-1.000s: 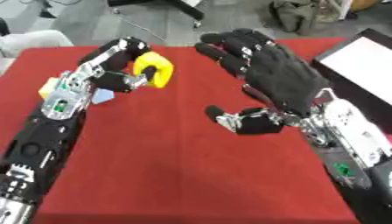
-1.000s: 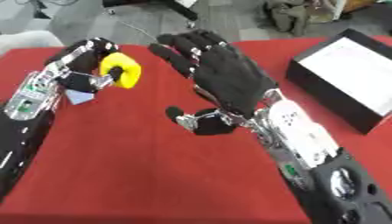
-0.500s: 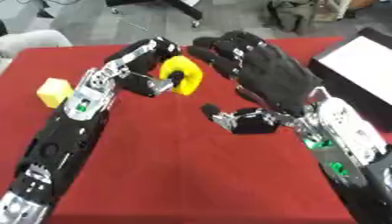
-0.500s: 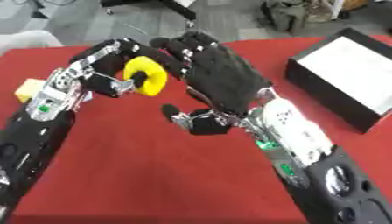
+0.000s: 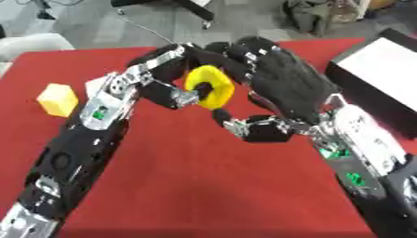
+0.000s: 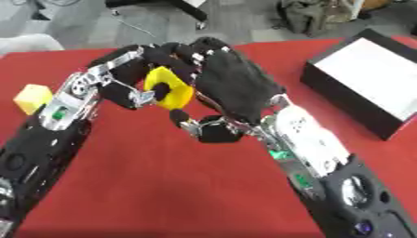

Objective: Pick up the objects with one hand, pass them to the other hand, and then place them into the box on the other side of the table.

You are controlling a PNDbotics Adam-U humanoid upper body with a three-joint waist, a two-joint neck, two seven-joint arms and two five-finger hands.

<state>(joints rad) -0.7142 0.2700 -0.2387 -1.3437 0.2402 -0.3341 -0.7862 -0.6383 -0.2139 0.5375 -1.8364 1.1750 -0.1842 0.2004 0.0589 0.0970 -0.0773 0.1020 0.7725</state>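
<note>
A yellow ring [image 5: 210,87] hangs above the red table, pinched by my left hand [image 5: 167,79], whose thumb lies on its near face. My right hand [image 5: 281,88] is open just to the ring's right, its fingers spread behind the ring and its thumb [image 5: 248,128] below it. Whether the fingers touch the ring I cannot tell. A yellow block [image 5: 58,99] lies on the table at the left. The black box [image 6: 371,90] with a white inside stands at the right edge.
The red table [image 5: 187,186] spreads bare in front of both arms. Beyond its far edge are grey floor and chair legs [image 5: 183,5]. A white object [image 5: 24,44] shows at the far left edge.
My left hand has carried the yellow ring rightward to my right hand's palm. With the arm moved away, the yellow block at the left has come fully into view.
</note>
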